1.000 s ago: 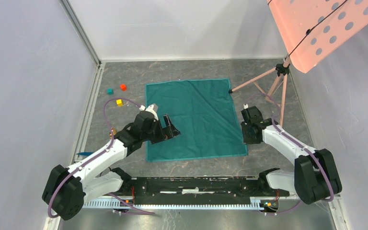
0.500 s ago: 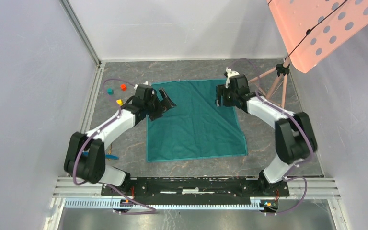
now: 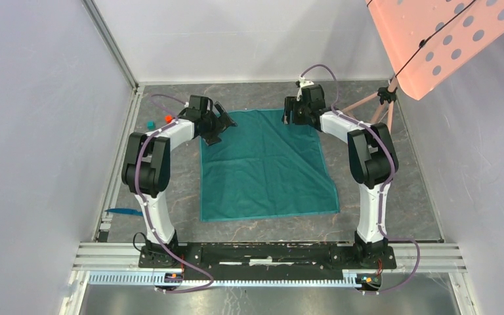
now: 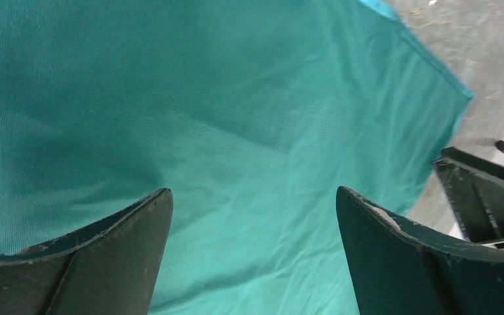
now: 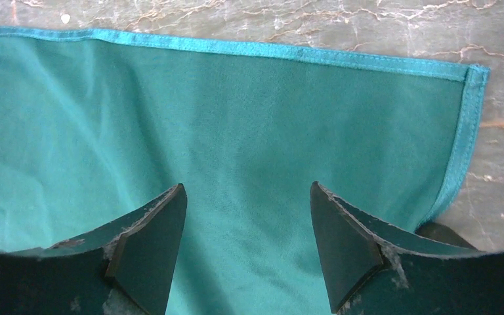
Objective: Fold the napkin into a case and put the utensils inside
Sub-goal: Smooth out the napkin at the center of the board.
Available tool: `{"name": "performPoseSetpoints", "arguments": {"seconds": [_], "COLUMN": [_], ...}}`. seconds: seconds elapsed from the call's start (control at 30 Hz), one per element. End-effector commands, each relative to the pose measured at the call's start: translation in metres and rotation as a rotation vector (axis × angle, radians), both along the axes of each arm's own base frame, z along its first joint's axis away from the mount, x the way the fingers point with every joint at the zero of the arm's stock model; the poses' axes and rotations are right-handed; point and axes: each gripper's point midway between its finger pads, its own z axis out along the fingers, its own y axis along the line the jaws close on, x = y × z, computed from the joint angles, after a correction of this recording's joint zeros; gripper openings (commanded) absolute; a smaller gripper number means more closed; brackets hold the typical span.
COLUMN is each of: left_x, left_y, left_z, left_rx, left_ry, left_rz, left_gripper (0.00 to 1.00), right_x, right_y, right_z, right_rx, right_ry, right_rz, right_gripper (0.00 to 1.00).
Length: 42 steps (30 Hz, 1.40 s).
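napkin [image 3: 266, 170]: teal-green, plain, spread flat, unfolded | blue utensil [image 3: 119, 211]: lying well left of it

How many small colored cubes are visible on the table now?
2: a teal cube and a red cube, left of the napkin, beside the left arm; it may hide more.

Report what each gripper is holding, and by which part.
Nothing is held. The left gripper and the right gripper are both open above the far corners of the napkin, with no cloth pinched.
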Motion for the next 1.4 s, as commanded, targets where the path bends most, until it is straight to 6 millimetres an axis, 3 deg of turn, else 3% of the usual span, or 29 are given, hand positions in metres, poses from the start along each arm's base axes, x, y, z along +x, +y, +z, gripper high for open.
{"name": "performPoseSetpoints", "arguments": {"seconds": [0.0, 0.27, 0.47, 0.6, 0.73, 0.87, 0.93, 1.0, 1.1, 1.17, 1.27, 1.37], "left_x": [0.012, 0.003, 0.010, 0.018, 0.025, 0.017, -0.003, -0.029, -0.078, -0.111, -0.154, -0.185], "left_y": [0.009, 0.058, 0.078, 0.073, 0.066, 0.057, 0.053, 0.048, 0.038, 0.031, 0.025, 0.025], "left_z": [-0.008, -0.046, -0.047, -0.040, -0.008, 0.056, 0.079, 0.095, 0.105, 0.099, 0.094, 0.101], "left_rx": [-0.011, 0.017, 0.046, 0.037, 0.033, 0.024, 0.020, 0.019, -0.018, -0.079, -0.137, -0.156], "left_ry": [0.011, 0.157, 0.181, 0.168, 0.098, -0.021, -0.059, -0.091, -0.136, -0.140, -0.144, -0.189], "left_rz": [0.029, 0.131, 0.124, 0.075, 0.011, -0.052, -0.080, -0.105, -0.155, -0.194, -0.237, -0.242], "left_gripper": [1.00, 1.00, 1.00, 1.00, 1.00, 1.00, 1.00, 1.00, 1.00, 1.00, 1.00, 1.00], "right_x": [0.027, 0.042, 0.057, 0.071, 0.076, 0.073, 0.050, 0.014, -0.052, -0.092, -0.146, -0.189], "right_y": [0.008, 0.021, 0.029, 0.032, 0.036, 0.041, 0.051, 0.054, 0.068, 0.073, 0.054, 0.009], "right_z": [0.005, -0.024, -0.041, -0.042, -0.016, 0.063, 0.103, 0.119, 0.118, 0.111, 0.101, 0.090], "right_rx": [0.026, 0.081, 0.108, 0.092, 0.031, -0.063, -0.094, -0.118, -0.064, -0.046, -0.093, -0.156], "right_ry": [-0.061, -0.043, -0.043, -0.065, -0.095, -0.161, -0.190, -0.174, -0.094, -0.016, 0.058, 0.092], "right_rz": [0.031, 0.036, 0.036, 0.051, 0.091, 0.093, 0.116, 0.116, 0.183, 0.231, 0.216, 0.096], "right_gripper": [0.75, 0.75, 0.74, 0.75, 0.75, 0.78, 0.80, 0.81, 0.81, 0.82, 0.82, 0.80]}}
